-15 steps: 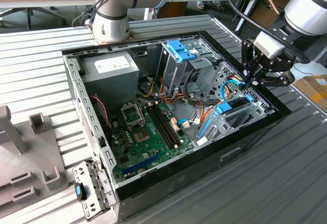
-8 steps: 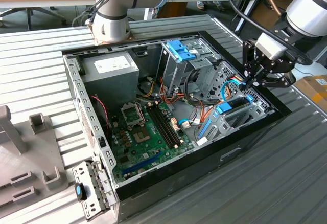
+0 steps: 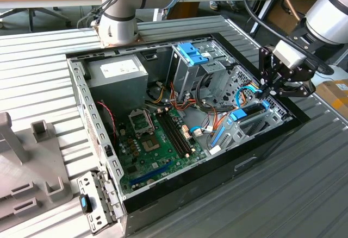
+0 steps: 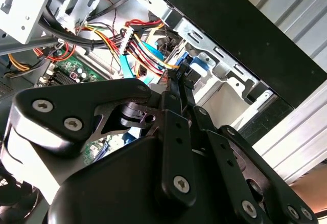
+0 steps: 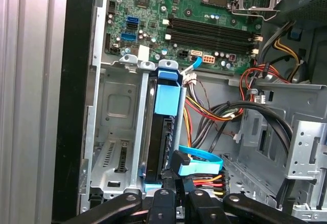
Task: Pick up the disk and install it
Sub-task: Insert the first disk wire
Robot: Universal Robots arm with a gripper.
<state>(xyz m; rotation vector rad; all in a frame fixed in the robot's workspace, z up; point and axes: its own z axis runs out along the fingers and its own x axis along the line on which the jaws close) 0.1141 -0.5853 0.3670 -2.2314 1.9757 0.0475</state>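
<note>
Just then the pincer point(image 3: 265, 92) hung over the corner of the open computer case point(image 3: 179, 186) at the exterior view's right, carried there by the pale arm point(image 3: 331, 15). Its fingers point(image 4: 176, 93) were drawn close together with hardly a gap in the second wrist view; whether they nipped anything could not be told.

The disk point(image 3: 251, 109) stood on edge in the low metal bay point(image 5: 115, 127) of that corner. In the first wrist view its black body point(image 5: 159, 137) ran down the slot, with a bright blue tab point(image 5: 167, 93) at the end nearer the motherboard point(image 5: 204, 19). The other end lay right at the pincer's tips. A flat blue cable point(image 5: 202, 162) with a black plug sat just beside that end.

Farther inside the case rose a tall grey cage point(image 3: 187, 77) topped by a blue latch point(image 3: 191, 53), and a grey power supply point(image 3: 117, 72) filled the far corner. The case rested on the ribbed metal table point(image 3: 272, 205).
</note>
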